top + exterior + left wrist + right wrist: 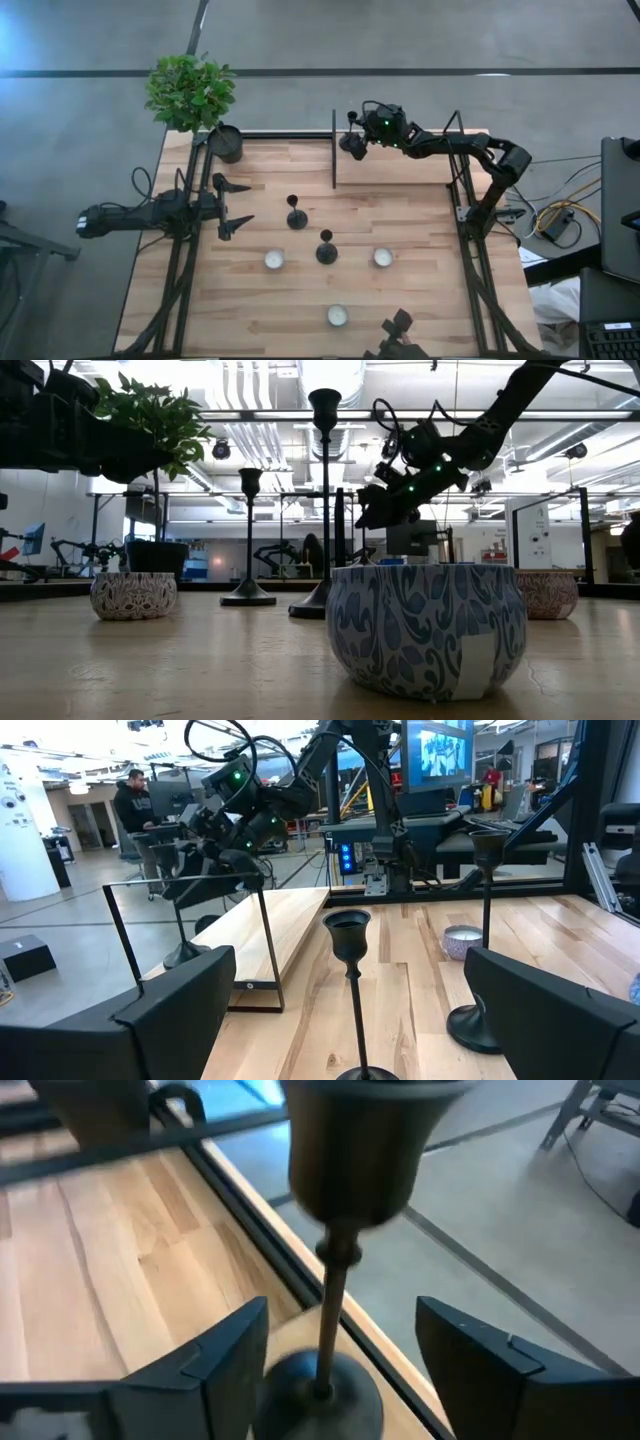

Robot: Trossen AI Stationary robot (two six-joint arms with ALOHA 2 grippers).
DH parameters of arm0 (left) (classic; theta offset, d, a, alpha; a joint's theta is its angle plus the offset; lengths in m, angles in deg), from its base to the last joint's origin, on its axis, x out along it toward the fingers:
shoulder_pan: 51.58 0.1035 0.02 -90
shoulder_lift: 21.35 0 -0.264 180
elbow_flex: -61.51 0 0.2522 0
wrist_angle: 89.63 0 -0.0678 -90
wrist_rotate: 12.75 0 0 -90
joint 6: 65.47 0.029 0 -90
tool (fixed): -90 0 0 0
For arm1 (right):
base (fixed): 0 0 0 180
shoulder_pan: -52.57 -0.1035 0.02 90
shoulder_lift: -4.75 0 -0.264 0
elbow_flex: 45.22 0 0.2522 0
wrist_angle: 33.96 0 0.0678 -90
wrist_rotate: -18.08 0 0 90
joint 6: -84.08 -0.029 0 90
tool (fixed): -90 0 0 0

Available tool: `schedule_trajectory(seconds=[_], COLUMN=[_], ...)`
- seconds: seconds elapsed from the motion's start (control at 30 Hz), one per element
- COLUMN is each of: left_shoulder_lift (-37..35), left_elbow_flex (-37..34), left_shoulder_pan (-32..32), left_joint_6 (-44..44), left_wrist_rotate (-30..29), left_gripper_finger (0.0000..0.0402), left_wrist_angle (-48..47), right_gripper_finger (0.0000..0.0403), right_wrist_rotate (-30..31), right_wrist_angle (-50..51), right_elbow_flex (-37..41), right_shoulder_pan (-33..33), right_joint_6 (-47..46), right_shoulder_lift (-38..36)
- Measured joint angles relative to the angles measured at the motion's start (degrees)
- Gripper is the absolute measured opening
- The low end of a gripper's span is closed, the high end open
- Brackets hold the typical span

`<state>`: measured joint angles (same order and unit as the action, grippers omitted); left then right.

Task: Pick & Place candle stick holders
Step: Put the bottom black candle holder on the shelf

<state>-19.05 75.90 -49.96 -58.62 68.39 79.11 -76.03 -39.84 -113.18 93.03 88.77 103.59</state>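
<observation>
Three black candle stick holders show. One stands on its round base (320,1398) at the table's far edge, its stem rising between the spread fingers of my right gripper (340,1320), with its cup (365,1150) above them. The fingers stand apart from the stem on either side. From above, that gripper (351,138) is over the holder beside an upright black bar. The other two holders (297,215) (326,250) stand upright mid-table. My left gripper (238,205) waits open at the table's left, pointing level toward them.
A potted plant (226,143) stands at the far left corner. Three small patterned bowls with candles (273,260) (383,257) (338,315) sit on the near half. A thin black frame (333,150) rises at the far edge. A dark fixture (395,335) sits at the near edge.
</observation>
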Motion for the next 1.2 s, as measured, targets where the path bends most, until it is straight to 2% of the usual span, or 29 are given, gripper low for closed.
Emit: schedule_trajectory(seconds=[0.13,0.27,0.57,0.73,0.9,1.03,1.2], left_shoulder_lift=[0.0,0.0,0.0,0.0,0.0,0.0,0.0], left_elbow_flex=[0.0,0.0,0.0,0.0,0.0,0.0,0.0], left_shoulder_pan=[0.0,0.0,0.0,0.0,0.0,0.0,0.0], left_joint_6=[0.0,0.0,0.0,0.0,0.0,0.0,0.0], left_wrist_rotate=[0.0,0.0,0.0,0.0,0.0,0.0,0.0], left_gripper_finger=[0.0399,0.0399,0.0399,0.0399,0.0399,0.0399,0.0399], left_wrist_angle=[0.0,0.0,0.0,0.0,0.0,0.0,0.0], right_gripper_finger=[0.0274,0.0289,0.0299,0.0290,0.0280,0.0273,0.0263], right_wrist_rotate=[4.0,4.6,3.4,-3.2,-9.4,-15.4,-16.0], right_wrist_angle=[6.9,15.0,39.8,48.3,50.8,50.8,50.6], right_elbow_flex=[0.0,0.0,0.2,0.3,0.3,0.3,0.3], right_shoulder_pan=[0.4,1.4,1.5,0.2,-3.5,-7.4,-15.2], right_joint_6=[3.9,4.8,6.0,1.6,-3.4,-9.5,-15.0], right_shoulder_lift=[-3.3,-8.8,-28.1,-40.5,-50.8,-55.7,-57.2])
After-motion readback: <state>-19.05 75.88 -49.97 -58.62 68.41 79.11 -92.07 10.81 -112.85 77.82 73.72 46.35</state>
